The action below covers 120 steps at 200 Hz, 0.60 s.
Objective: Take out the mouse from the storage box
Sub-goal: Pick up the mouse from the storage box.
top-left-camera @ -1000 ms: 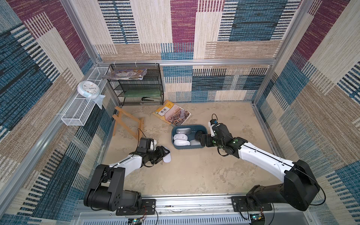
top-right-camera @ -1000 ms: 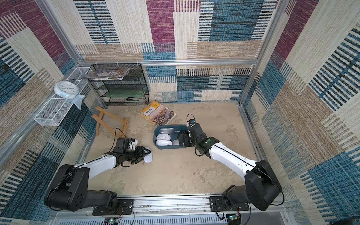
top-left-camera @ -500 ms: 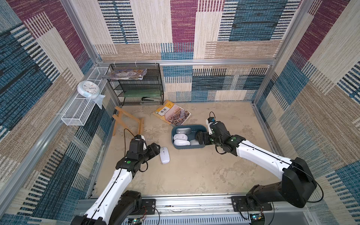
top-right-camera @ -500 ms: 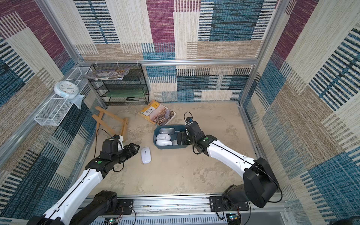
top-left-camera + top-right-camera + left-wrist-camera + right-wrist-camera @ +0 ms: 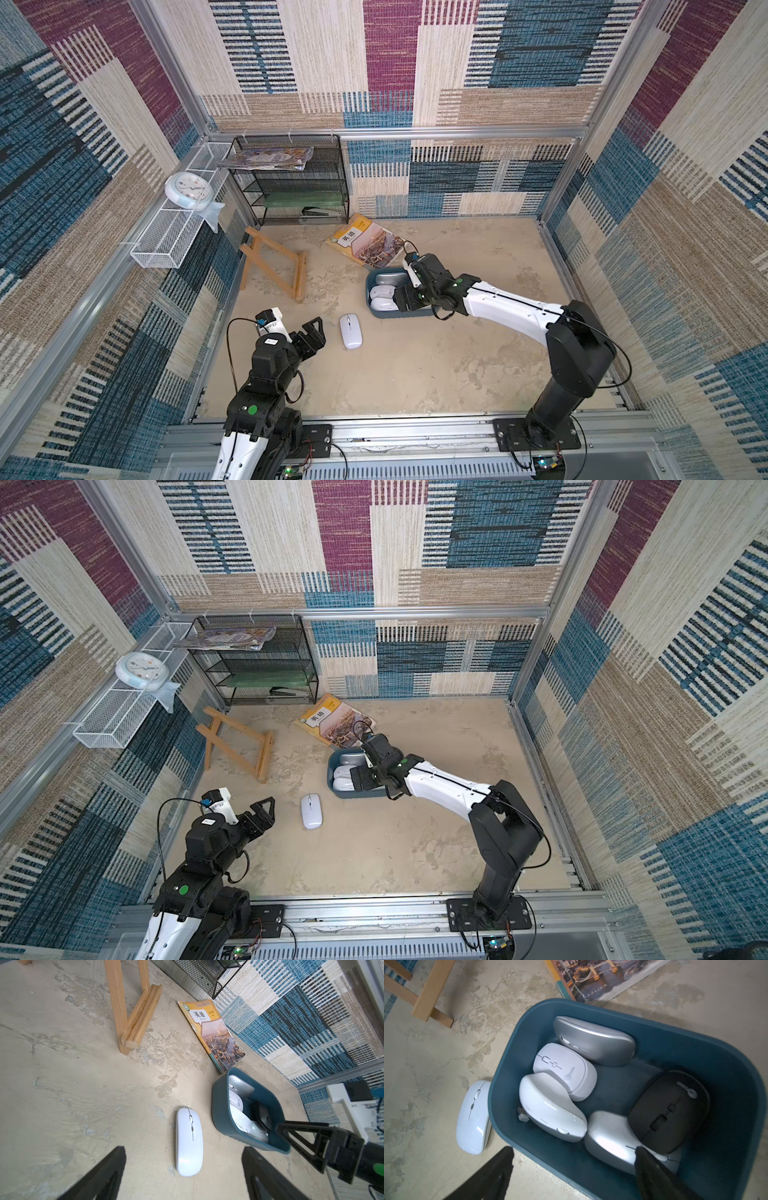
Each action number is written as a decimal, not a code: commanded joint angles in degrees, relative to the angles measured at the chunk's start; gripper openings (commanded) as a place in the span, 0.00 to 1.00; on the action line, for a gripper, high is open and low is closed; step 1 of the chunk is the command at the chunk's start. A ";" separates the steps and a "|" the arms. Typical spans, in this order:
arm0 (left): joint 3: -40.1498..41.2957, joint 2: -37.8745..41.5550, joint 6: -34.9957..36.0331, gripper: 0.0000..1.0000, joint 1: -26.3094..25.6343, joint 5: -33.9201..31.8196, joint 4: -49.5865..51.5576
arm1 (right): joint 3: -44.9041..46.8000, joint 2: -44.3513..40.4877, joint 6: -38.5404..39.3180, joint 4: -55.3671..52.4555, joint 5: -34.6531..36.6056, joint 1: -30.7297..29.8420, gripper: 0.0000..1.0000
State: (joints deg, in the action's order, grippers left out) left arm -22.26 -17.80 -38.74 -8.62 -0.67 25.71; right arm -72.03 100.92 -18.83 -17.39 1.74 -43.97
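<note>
A white mouse [image 5: 351,331] is seen lying on the table [image 5: 415,365], just beside the storage box [image 5: 399,312]. The left tool [image 5: 318,332] is held open and empty near it, and the right tool [image 5: 405,298] is spread open over the box.

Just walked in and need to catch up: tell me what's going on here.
A two-arm robot is unloading the storage box. One white mouse already lies on the table outside it, with the left end effector open just short of it, holding nothing. The right end effector is open over the box, one finger above a silver mouse; five mice lie inside, none gripped.
</note>
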 commanded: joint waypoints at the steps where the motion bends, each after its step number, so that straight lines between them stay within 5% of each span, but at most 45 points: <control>1: 1.02 1.00 1.46 0.92 0.09 -1.00 -0.94 | -2.95 3.11 7.16 -4.76 -3.86 -0.63 0.94; 120: 3.36 1.46 3.72 0.93 0.07 -1.44 -1.55 | -17.86 17.23 15.50 -13.07 -4.75 -0.95 0.85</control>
State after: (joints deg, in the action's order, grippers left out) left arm -18.96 -16.51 -35.81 -8.62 -1.67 25.41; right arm -88.12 116.16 -4.69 -27.24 -7.86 -45.12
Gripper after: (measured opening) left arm 0.930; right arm 0.866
